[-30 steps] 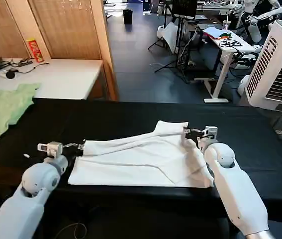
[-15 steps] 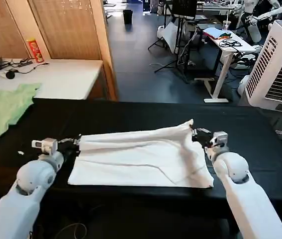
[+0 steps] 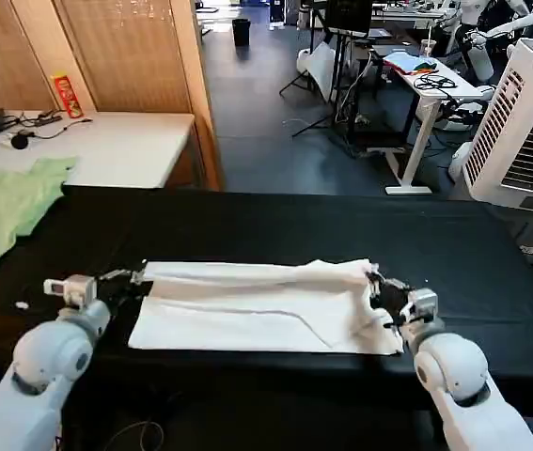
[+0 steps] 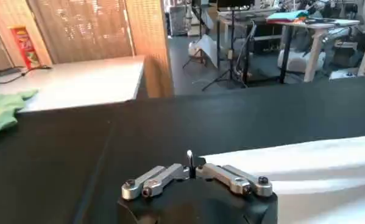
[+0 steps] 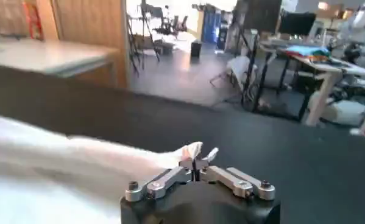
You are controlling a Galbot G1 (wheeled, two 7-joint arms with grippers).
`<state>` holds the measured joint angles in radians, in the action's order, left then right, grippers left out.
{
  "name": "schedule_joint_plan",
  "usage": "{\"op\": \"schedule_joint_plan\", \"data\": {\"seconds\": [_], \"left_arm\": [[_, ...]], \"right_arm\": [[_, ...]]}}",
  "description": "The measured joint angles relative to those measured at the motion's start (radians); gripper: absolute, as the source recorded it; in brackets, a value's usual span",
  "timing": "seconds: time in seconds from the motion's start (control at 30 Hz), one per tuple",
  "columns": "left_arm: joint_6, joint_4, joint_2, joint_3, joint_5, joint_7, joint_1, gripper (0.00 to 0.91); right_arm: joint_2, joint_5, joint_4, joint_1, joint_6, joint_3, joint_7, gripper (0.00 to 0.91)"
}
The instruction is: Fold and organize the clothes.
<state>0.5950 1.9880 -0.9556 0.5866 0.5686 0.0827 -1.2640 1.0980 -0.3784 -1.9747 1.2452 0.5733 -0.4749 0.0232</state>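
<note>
Head view: a white T-shirt [image 3: 261,305] lies folded lengthwise on the black table [image 3: 473,244], near its front edge. The left gripper [image 3: 134,276] pinches the shirt's far left corner; the right gripper [image 3: 375,280] pinches its far right corner. A green garment [image 3: 7,202] lies past the table's left end.

Left wrist view: the left gripper [image 4: 190,159] has jaws pressed together on the shirt's [image 4: 304,167] corner.

Right wrist view: the right gripper [image 5: 197,159] has jaws closed on bunched white cloth [image 5: 60,161].
</note>
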Motion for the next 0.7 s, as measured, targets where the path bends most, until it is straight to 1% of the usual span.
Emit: {"op": "schedule_joint_plan", "data": {"seconds": [0.1,0.37,0.6,0.63,0.67,0.7], "left_arm": [[-0.007,0.006,-0.010,0.020,-0.010,0.000,-0.044,0.098],[-0.016,0.036,-0.023,0.035,-0.036,-0.002,-0.127,0.098],[-0.034,0.034,-0.040,0.040,-0.070,0.003,-0.178,0.098],[-0.034,0.031,-0.042,0.040,-0.076,0.003,-0.180,0.185],[-0.030,0.029,-0.044,0.039,-0.083,0.003,-0.182,0.439],[-0.023,0.029,-0.046,0.038,-0.090,0.003,-0.183,0.878]], "right_arm": [[-0.004,-0.004,-0.011,0.018,0.000,-0.011,-0.003,0.098],[-0.012,-0.004,-0.049,0.066,0.009,-0.036,-0.005,0.107],[-0.009,0.003,-0.065,0.110,0.033,-0.041,-0.001,0.107],[-0.008,0.003,-0.068,0.115,0.038,-0.042,-0.001,0.185],[-0.008,0.002,-0.072,0.120,0.048,-0.044,-0.001,0.312],[-0.008,0.001,-0.078,0.127,0.056,-0.047,0.002,0.878]]}}
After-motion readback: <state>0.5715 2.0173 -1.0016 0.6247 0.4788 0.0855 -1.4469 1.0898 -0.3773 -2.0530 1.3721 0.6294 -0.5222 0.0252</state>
